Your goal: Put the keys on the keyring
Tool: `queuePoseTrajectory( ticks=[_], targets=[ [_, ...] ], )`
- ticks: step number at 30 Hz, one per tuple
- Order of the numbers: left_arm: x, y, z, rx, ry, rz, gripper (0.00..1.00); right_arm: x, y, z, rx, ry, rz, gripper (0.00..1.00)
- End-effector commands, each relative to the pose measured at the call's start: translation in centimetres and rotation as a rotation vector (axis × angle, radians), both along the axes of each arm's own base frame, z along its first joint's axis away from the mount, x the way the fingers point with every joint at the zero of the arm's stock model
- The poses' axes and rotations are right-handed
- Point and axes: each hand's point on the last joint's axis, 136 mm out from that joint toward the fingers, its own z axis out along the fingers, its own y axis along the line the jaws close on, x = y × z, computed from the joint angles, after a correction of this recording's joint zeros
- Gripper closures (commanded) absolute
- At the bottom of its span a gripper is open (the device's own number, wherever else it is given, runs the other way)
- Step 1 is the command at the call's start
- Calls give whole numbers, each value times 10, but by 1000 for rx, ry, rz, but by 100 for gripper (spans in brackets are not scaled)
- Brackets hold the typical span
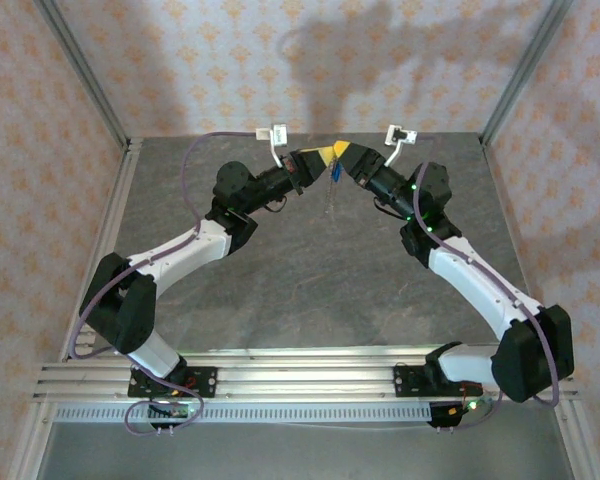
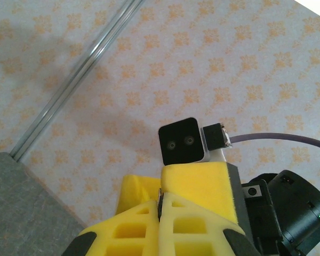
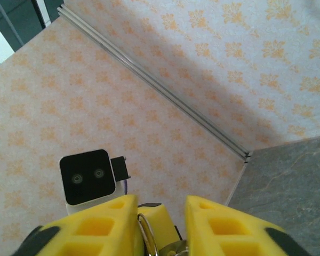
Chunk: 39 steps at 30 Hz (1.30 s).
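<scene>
Both arms meet above the back of the table. In the top view my left gripper (image 1: 326, 154) and right gripper (image 1: 343, 155) touch tip to tip, and a blue-headed key (image 1: 333, 173) hangs just under them. My left gripper (image 2: 160, 198) is shut on a thin metal edge, the keyring (image 2: 160, 204). In the right wrist view the silvery keyring (image 3: 145, 230) stands between the fingers of my right gripper (image 3: 160, 207), against the left finger (image 3: 104, 226). The right jaws are apart, with a gap to the other finger (image 3: 224, 224).
The patterned back wall (image 1: 310, 60) is close behind the grippers, with aluminium corner posts (image 1: 85, 75) on either side. A thin strand (image 1: 330, 205) dangles below the key towards the grey table (image 1: 310, 280). Each wrist camera (image 3: 88, 176) faces the other.
</scene>
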Motion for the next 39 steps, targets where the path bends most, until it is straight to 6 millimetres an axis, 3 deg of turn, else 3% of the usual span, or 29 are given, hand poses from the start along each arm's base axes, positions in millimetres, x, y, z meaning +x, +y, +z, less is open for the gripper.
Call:
queuePoseTrajectory(
  ticks=[1,8,17,25,31,33,39],
  targets=[
    [-7,4,29,-45,-71,10,100,-6,4,4,4,-44,23,77],
    [-5,4,27,-42,-64,19,100,-10,1,-6,-6,-33,13,82],
    [-2,3,24,-39,-60,34,100,-15,-3,-15,-23,-25,-4,100],
    [5,12,15,-11,-26,113,100,-13,-10,-26,-48,-4,-40,100],
    [9,20,8,75,12,162,81,-4,-24,-44,-64,52,-80,100],
    [12,25,6,91,20,179,74,-9,-31,-36,-54,36,-84,100],
    [24,44,2,177,39,219,56,-8,-37,-37,-96,57,-65,100]
  ],
)
